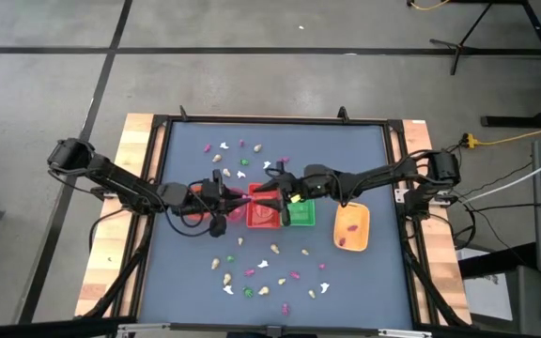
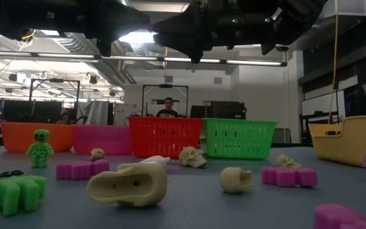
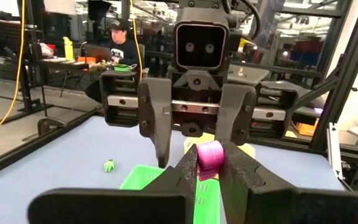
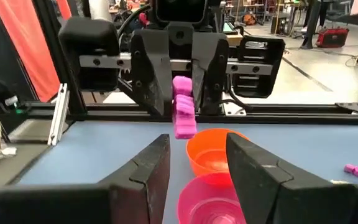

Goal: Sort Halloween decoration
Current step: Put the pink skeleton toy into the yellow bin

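Observation:
My left gripper [image 1: 249, 197] is shut on a magenta-pink trinket [image 3: 210, 155] above the row of small trays at the table's middle. My right gripper [image 1: 276, 196] faces it tip to tip and is open; its fingers [image 3: 157, 127] stand on either side of the trinket's line without touching. From the right wrist view, the trinket [image 4: 184, 113] shows between the left fingers, beyond my right gripper [image 4: 197, 158]. More trinkets lie in a far group [image 1: 236, 148] and a near group [image 1: 270, 278]. My left gripper pinches the magenta trinket between its two fingers, which come level from the table's left. Its upper part [image 4: 182, 84] sits between the fingers [image 4: 154, 81] and its lower end [image 4: 185, 129] hangs below them. It is lifted clear above the trays.
Under the grippers stand an orange bowl [image 1: 192, 214], a pink bowl [image 1: 234, 210], a red tray [image 1: 263, 215] and a green tray [image 1: 300, 215]. A yellow-orange tray [image 1: 352, 228] holding pink pieces sits to their right. A raised frame [image 1: 158, 141] bounds the mat. A person [image 2: 168, 108] sits beyond the table.

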### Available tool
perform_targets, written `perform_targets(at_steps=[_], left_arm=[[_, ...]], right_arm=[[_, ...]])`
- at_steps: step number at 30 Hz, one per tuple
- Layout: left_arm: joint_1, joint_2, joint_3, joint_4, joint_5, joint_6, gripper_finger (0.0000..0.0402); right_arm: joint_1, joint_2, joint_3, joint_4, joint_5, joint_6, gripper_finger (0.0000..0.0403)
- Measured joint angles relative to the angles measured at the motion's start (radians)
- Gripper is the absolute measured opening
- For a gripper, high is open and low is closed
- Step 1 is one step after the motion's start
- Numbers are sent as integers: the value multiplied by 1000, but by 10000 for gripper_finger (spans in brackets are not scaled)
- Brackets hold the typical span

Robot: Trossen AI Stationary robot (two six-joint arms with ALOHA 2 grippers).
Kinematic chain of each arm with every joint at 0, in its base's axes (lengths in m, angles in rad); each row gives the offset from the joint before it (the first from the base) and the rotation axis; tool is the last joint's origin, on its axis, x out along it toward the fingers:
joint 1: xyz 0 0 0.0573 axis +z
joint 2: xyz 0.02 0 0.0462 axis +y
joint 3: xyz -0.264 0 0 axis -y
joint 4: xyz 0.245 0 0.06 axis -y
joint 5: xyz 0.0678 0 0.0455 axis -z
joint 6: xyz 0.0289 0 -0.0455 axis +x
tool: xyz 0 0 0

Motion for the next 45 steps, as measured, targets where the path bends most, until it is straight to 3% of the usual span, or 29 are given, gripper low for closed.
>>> perform_targets(at_steps=[5,13,25,45], left_arm=[[0,0,0,3,-6,0,28],[0,0,0,5,-15,0,28],[0,0,0,46,-48,-7,28],[28,0,0,48,-33,-8,28]], right_arm=[[0,0,0,0,-66,-35,156],[0,0,0,43,-66,-86,156],[0,0,0,38,6,-290,156],[0,47,54,61,12,-295,156]])
